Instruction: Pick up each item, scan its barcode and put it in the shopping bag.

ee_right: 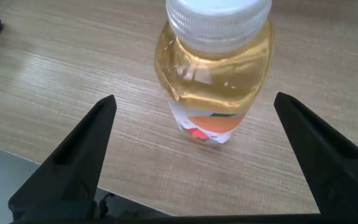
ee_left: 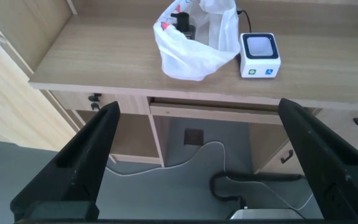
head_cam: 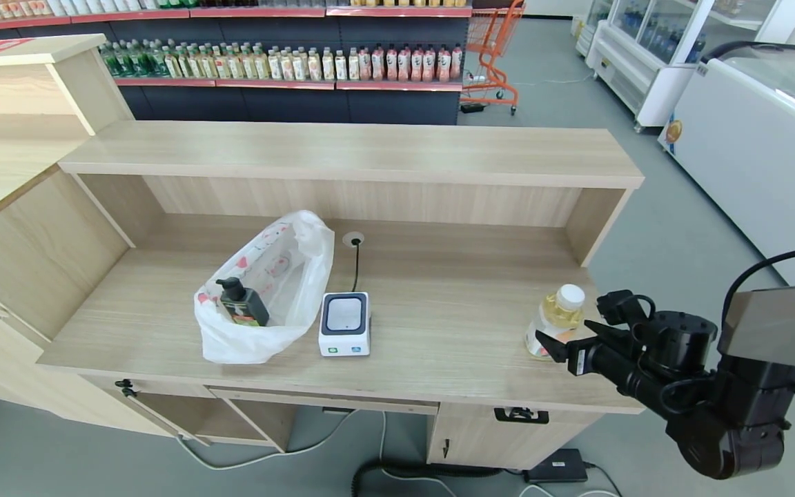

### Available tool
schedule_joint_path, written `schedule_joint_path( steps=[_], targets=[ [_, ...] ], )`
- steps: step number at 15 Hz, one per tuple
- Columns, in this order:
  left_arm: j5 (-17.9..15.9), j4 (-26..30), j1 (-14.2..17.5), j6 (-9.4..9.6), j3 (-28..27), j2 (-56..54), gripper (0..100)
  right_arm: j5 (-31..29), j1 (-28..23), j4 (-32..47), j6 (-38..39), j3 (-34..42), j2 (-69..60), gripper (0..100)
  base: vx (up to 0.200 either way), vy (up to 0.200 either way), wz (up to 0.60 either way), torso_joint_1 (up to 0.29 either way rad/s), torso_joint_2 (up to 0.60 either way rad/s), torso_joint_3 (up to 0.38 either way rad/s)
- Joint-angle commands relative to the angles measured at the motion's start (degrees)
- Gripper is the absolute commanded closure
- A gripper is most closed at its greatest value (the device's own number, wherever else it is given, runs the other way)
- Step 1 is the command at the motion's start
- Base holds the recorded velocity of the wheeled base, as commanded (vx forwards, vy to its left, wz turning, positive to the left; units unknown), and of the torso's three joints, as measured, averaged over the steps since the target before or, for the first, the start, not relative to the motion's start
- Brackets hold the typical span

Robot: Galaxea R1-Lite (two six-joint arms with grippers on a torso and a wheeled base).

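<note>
A clear bottle of yellow liquid with a white cap [head_cam: 556,321] [ee_right: 215,68] stands upright near the counter's right front corner. My right gripper [head_cam: 580,337] [ee_right: 194,168] is open just in front of it, one finger on each side, not touching. A white plastic shopping bag [head_cam: 266,290] [ee_left: 191,43] stands on the counter's left part with a dark pump bottle [head_cam: 242,304] [ee_left: 183,22] inside. Right of the bag sits the white barcode scanner [head_cam: 345,323] [ee_left: 259,54]. My left gripper [ee_left: 197,180] hangs open above the counter's front edge, holding nothing.
The wooden counter [head_cam: 439,310] has a raised shelf [head_cam: 349,152] behind and side walls. The scanner's black cable [head_cam: 356,266] runs to a hole at the back. Drawers and cables lie under the counter [ee_left: 216,155]. Freezers [head_cam: 749,124] stand to the right.
</note>
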Motion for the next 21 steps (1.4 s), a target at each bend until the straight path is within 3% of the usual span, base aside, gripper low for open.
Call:
schedule_joint_path(
  steps=[1, 15, 20, 21],
  targets=[
    [0.0, 0.0, 0.1, 0.02, 0.0, 0.0, 0, 0.1, 0.0, -0.1, -0.5, -3.5, 2.9, 0, 0.0, 0.0, 0.0, 0.0, 0.0, 0.0],
    [-0.1, 0.0, 0.0, 0.02, 0.0, 0.0, 0, 0.5, 2.0, -0.1, -2.7, -17.2, 10.2, 0, 0.0, 0.0, 0.0, 0.0, 0.0, 0.0],
    [-0.1, 0.0, 0.0, 0.02, 0.0, 0.0, 0, 0.7, 2.0, -0.1, -3.8, -18.4, 12.3, 0, 0.0, 0.0, 0.0, 0.0, 0.0, 0.0],
    [0.0, 0.0, 0.0, 0.02, 0.0, 0.0, 0, 0.7, 2.0, -0.1, -3.8, -19.4, 12.8, 100, 0.0, 0.0, 0.0, 0.0, 0.0, 0.0]
  ],
)
